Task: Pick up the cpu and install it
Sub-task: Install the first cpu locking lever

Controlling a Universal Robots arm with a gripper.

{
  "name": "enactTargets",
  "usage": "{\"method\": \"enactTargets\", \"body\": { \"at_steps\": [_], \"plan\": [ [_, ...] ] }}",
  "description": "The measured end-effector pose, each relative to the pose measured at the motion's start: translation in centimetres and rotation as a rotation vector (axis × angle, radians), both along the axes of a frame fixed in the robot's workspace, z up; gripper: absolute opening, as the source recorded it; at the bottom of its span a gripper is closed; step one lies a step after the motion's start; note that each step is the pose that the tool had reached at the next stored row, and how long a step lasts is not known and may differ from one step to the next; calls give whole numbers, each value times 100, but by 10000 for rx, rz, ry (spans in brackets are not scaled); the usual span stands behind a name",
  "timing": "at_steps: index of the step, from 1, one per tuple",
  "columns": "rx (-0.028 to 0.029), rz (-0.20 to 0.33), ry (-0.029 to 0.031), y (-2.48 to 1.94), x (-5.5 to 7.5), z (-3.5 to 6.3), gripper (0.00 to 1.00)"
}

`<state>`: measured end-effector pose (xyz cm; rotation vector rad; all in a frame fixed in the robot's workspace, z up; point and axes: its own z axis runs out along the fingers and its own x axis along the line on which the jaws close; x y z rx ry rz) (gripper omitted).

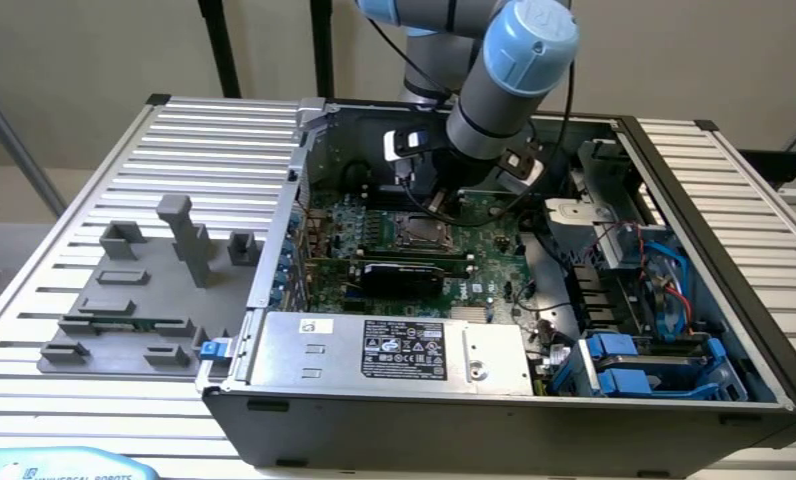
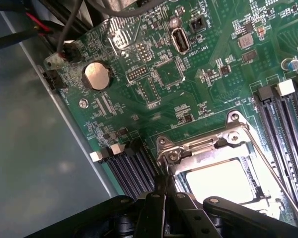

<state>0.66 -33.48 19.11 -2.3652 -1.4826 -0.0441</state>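
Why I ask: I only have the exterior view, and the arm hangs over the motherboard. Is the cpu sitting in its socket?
Observer: Yes. In the wrist view the cpu lies flat inside the socket's metal frame.
Operator: Is the claw gripping it?
Observer: No. The claw is shut with nothing between its fingers, and its tip is at the frame's corner, beside the cpu. I cannot tell whether it touches the frame.
Operator: Anything in the memory slots next to the socket?
Observer: The dark memory slots look empty.
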Motion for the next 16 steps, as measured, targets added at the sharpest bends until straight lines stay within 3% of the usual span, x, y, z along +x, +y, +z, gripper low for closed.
{"method": "enactTargets", "body": {
  "at_steps": [4, 16],
  "plan": [
    [3, 2, -1, -1, 21, -2, 11],
    [84, 2, 9, -31, 24, -2, 11]
  ]
}}
